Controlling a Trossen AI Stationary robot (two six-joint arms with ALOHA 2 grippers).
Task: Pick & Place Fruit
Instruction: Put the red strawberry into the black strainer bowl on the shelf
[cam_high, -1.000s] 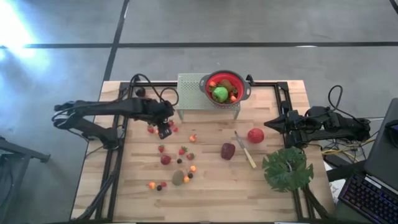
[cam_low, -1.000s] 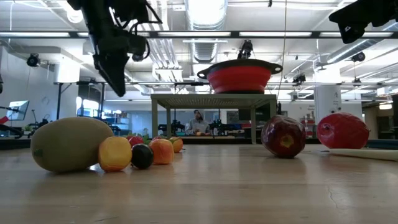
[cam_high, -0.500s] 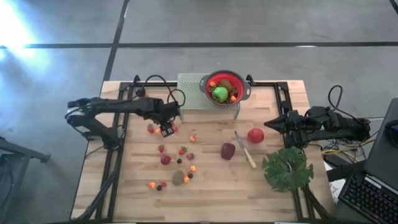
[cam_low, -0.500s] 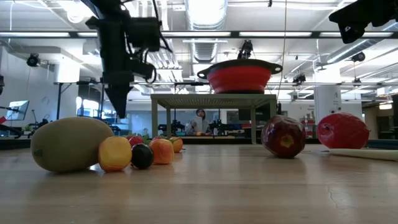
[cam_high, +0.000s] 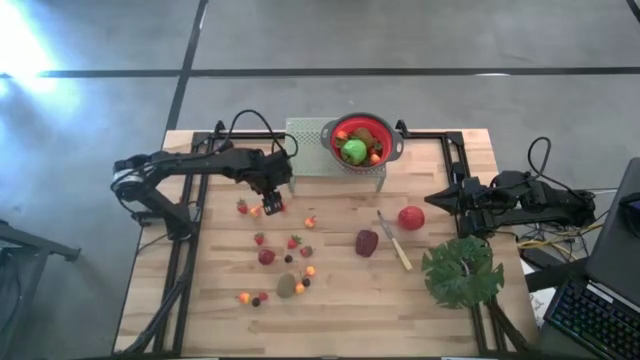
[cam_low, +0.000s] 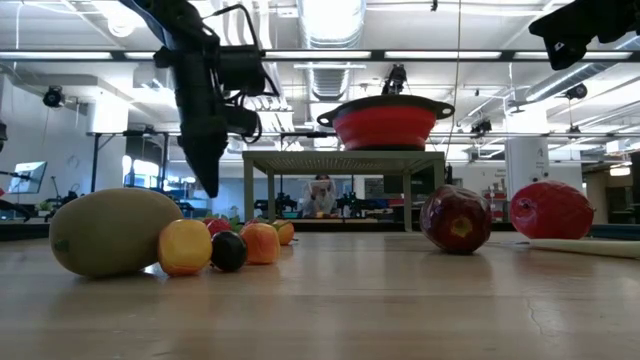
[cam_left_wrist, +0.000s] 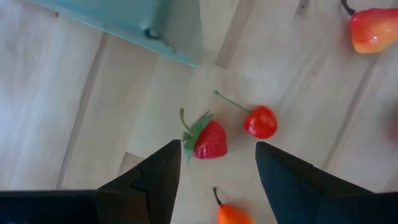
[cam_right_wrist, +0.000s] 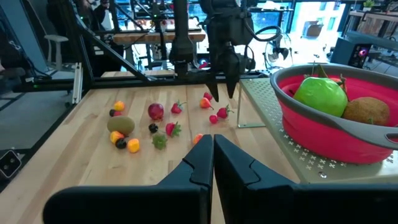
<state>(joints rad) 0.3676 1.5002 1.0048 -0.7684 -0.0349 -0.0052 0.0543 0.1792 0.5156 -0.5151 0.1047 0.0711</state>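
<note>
Left gripper (cam_high: 271, 205) hangs above the table (cam_high: 440, 310), fingers apart and pointing down, holding nothing. In the left wrist view a strawberry (cam_left_wrist: 208, 139) lies on the wood between the two fingers (cam_left_wrist: 155, 180), not touched, with a cherry (cam_left_wrist: 260, 122) just beside it and an orange piece (cam_left_wrist: 231, 216) nearer the gripper. The corner of the grey stand (cam_high: 312, 145) is close by.

Remaining fruit lies scattered on the table toward its front-left: strawberries (cam_high: 294, 242), a small dark red fruit (cam_high: 266, 256), a kiwi (cam_high: 287, 286), orange pieces (cam_high: 244, 297) and a dark berry (cam_high: 255, 301). Further right sit a maroon fruit (cam_high: 367, 242) and a red apple (cam_high: 411, 217), with a knife (cam_high: 394, 243) between them.

The red colander (cam_high: 361, 140) stands on the stand and holds a green apple (cam_high: 354, 151), a kiwi and small red pieces.

Right gripper (cam_high: 440, 198) waits at the right edge of the table, fingers closed and empty, near a green leaf (cam_high: 462, 272).
</note>
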